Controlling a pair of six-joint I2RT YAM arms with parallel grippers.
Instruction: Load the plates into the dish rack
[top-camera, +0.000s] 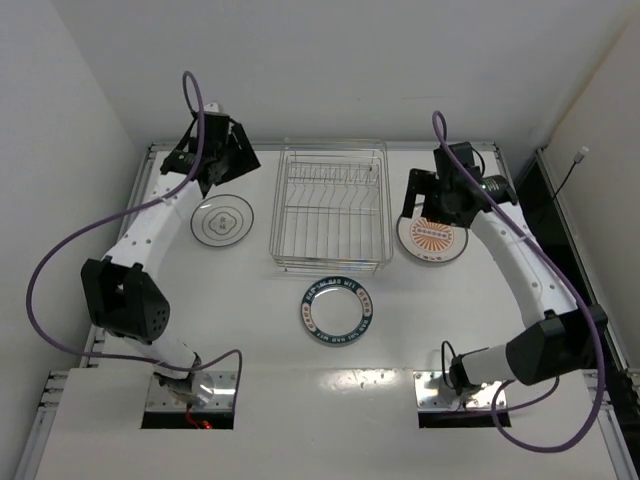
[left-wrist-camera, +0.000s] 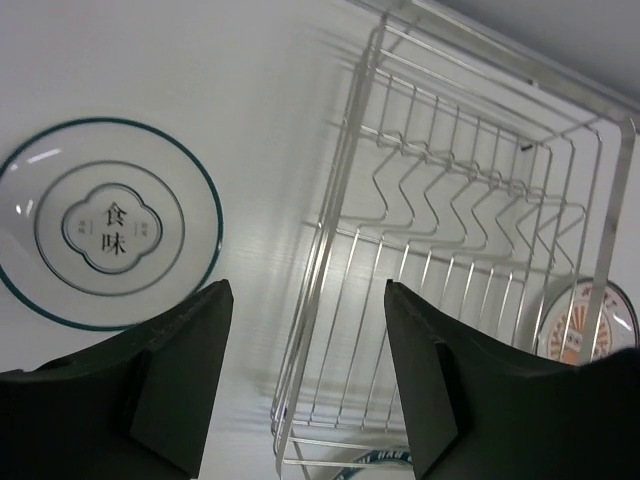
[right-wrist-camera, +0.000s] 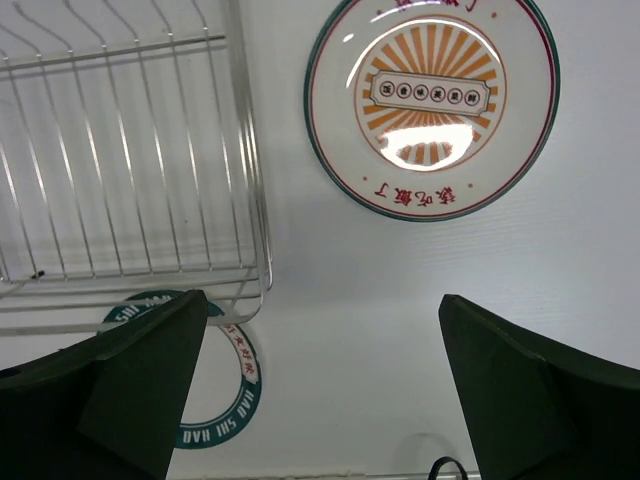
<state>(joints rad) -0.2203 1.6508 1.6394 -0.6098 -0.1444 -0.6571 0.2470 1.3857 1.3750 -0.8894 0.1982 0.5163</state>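
Left hand (left-wrist-camera: 305, 300) spread, white table (top-camera: 250, 345), white walls (top-camera: 330, 60)

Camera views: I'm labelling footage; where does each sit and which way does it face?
Top external: above and behind the bases, looking down; left arm and right arm show, flanking the dish rack.
Left wrist: on the left arm, facing down at the ring plate and dish rack; open jaws show.
Right wrist: on the right arm, facing down at the sunburst plate; open jaws show.
Shared: both wrist views catch dish rack and sunburst plate.
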